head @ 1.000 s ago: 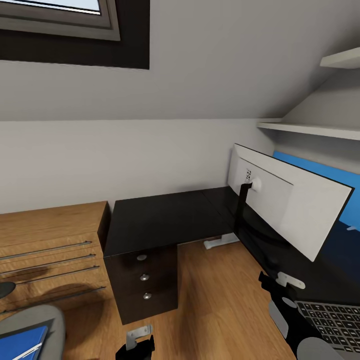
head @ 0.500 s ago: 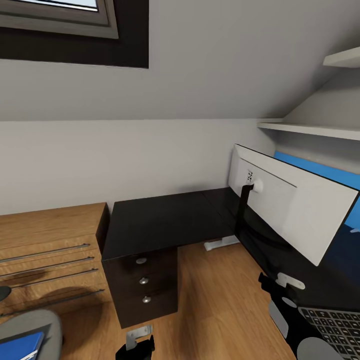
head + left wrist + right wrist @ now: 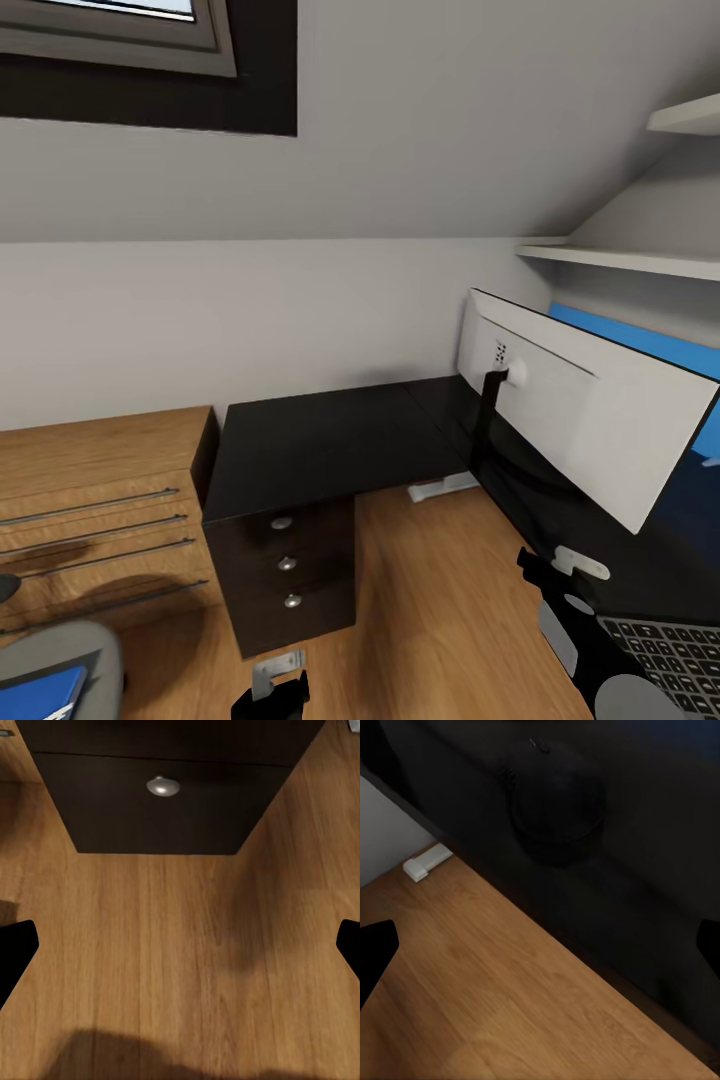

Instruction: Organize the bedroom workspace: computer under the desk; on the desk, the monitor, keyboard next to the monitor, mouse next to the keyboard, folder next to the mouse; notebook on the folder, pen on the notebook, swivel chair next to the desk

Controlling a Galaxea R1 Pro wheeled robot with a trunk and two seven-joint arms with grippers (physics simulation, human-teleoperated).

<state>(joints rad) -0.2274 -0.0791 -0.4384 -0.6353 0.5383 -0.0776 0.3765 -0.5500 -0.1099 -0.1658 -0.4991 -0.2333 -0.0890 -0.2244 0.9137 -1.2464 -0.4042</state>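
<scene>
Black desk [image 3: 320,440] with monitor [image 3: 590,410], keyboard [image 3: 665,655], both grippers' fingers spread, holding nothing.

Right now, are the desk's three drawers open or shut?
Shut: all three drawer fronts sit flush with the desk unit, only their round knobs protruding.

An attic home office: a sloped grey ceiling [image 3: 420,130] with a dark-framed skylight [image 3: 130,60] rises above a glossy black L-shaped tabletop [image 3: 330,440] carrying a wide monitor [image 3: 590,410] and keyboard [image 3: 670,655], with a wooden cabinet [image 3: 100,500] left, wall shelves [image 3: 640,260] right, and light wood floor [image 3: 440,610].
</scene>
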